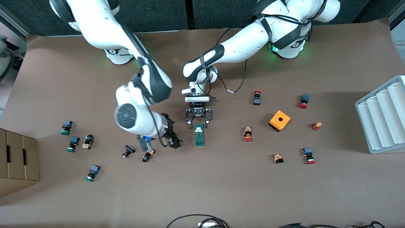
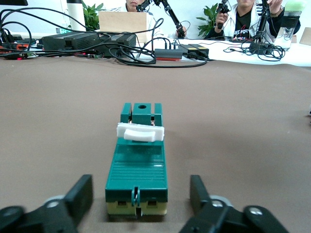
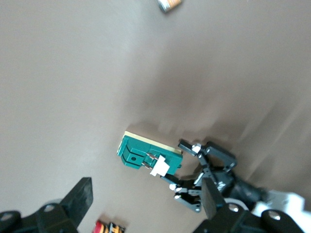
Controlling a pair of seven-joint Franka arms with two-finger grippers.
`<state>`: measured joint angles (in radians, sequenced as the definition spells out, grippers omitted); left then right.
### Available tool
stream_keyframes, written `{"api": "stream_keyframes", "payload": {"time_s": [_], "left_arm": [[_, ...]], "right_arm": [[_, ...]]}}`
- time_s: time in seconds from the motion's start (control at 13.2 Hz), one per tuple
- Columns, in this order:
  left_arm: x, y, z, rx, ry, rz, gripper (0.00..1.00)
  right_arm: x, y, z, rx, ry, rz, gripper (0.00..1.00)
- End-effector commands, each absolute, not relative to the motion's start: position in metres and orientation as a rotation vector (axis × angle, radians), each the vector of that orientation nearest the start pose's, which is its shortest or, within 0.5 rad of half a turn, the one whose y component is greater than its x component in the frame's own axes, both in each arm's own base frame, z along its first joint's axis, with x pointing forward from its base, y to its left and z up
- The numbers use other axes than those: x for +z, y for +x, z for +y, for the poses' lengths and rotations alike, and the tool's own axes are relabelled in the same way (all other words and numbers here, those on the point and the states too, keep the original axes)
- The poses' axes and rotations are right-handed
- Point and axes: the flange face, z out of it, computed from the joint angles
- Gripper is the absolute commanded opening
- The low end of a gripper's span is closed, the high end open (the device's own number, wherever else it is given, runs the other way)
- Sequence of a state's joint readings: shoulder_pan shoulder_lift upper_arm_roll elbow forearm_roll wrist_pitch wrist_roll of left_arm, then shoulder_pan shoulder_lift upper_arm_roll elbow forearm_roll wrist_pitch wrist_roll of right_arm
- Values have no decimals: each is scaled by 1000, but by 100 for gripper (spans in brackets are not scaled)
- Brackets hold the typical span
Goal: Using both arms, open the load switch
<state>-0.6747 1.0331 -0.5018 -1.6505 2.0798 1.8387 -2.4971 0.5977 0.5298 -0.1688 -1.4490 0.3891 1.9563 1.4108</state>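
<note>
The load switch [image 1: 199,135] is a narrow dark-green block with a white sliding piece [image 2: 140,132], lying flat on the brown table. My left gripper [image 1: 198,122] is down at the switch's end that faces the robots' bases. It stands open, with one finger [image 2: 80,194] on each side of the block [image 2: 137,170] and a gap to it on both sides. My right gripper [image 1: 172,141] hangs open over bare table beside the switch, toward the right arm's end. Nothing is between its fingers [image 3: 80,199]. The right wrist view shows the switch [image 3: 146,155] and the left gripper [image 3: 204,179] at it.
Small push-buttons are scattered over the table, two of them [image 1: 147,155] [image 1: 128,151] close under the right arm's wrist. An orange cube [image 1: 279,120] and a white ribbed rack [image 1: 383,114] stand toward the left arm's end. A cardboard box [image 1: 17,158] is at the right arm's end.
</note>
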Motion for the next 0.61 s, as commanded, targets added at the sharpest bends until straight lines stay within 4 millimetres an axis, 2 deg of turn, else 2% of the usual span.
{"api": "stream_keyframes", "payload": {"time_s": [0.0, 0.15, 0.53], "left_arm": [[71, 350, -568, -1828, -2547, -12, 100], [81, 353, -569, -1755, -2536, 17, 100], [121, 352, -578, -1515, -2542, 148, 100]], "right_arm": [[444, 617, 288, 303, -2628, 1348, 100], [477, 612, 259, 314, -2690, 1183, 100], [531, 594, 169, 234, -2906, 746, 100]]}}
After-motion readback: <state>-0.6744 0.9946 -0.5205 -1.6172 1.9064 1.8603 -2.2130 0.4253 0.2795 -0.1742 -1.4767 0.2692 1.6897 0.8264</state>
